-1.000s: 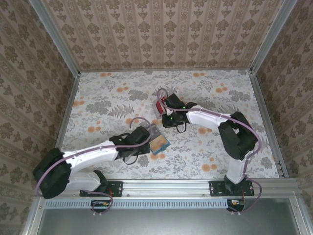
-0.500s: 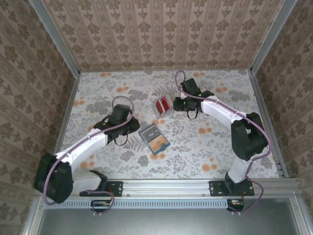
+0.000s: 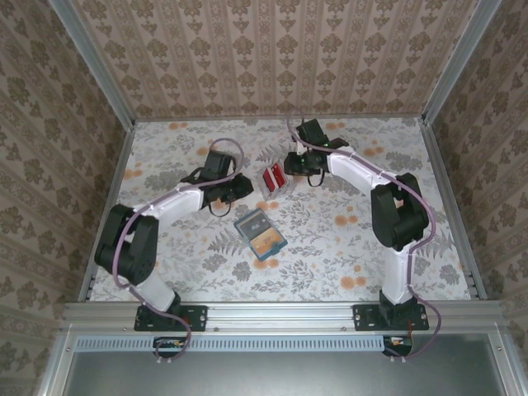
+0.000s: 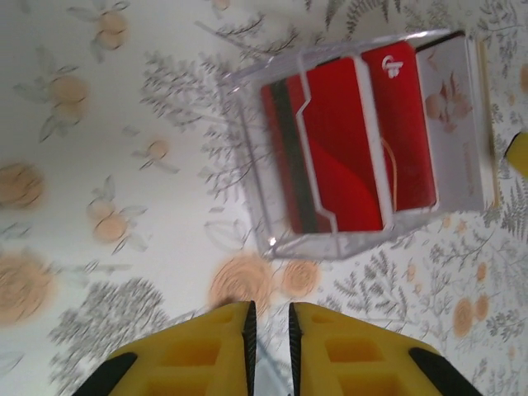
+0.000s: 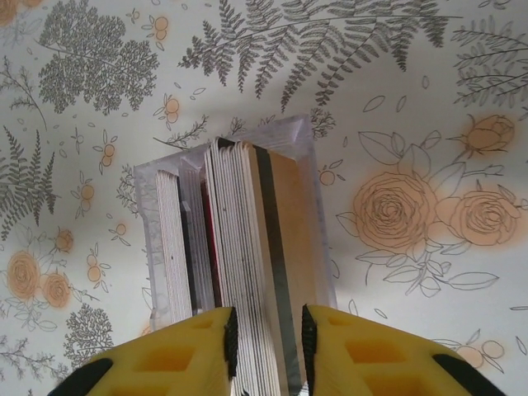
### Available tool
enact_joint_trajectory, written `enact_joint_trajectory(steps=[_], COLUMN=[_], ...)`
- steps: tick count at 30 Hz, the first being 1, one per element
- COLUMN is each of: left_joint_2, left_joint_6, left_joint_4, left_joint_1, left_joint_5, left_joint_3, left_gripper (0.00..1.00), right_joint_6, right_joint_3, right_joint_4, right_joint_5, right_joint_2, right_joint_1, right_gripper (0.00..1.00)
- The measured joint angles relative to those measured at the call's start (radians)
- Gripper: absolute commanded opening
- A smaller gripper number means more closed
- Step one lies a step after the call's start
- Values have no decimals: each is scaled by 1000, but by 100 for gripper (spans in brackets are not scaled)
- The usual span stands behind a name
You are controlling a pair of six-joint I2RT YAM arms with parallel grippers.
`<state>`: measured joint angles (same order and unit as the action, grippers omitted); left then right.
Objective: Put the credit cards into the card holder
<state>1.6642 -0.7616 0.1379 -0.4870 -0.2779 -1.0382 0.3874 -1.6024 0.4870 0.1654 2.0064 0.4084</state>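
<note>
Cards (image 4: 346, 148) in box (image 4: 450, 132) await pick-up, flat blue-edged pack (image 3: 260, 234) nearby; L gripper (image 4: 270, 307), R gripper (image 5: 267, 313) hover narrowly parted, empty; next: pinch one.

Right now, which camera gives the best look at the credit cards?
Left wrist: the credit cards show their red faces through a clear case. Right wrist sees them edge-on; the top view, a small red patch.

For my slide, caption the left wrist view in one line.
Red cards in a clear box on the flowered table, left pincer slightly parted just short of it.
</note>
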Motion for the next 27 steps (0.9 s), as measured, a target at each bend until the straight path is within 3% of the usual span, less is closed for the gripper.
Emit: enact_joint_trajectory(steps=[12,27], left_joint_2=[242,296], left_joint_6=[3,3], left_joint_4=[-60,-82], left_joint_1=[3,2], left_joint_5=[-91,-122], left_joint_3=[-150,-172], left_gripper=[27,28], right_joint_6=[-20,-44], right_joint_3=[-121,-177], right_joint_4=[81,123], right_joint_5=[19,19], right_joint_2=[103,143], right_joint_1=[0,0], right_gripper=[35,38])
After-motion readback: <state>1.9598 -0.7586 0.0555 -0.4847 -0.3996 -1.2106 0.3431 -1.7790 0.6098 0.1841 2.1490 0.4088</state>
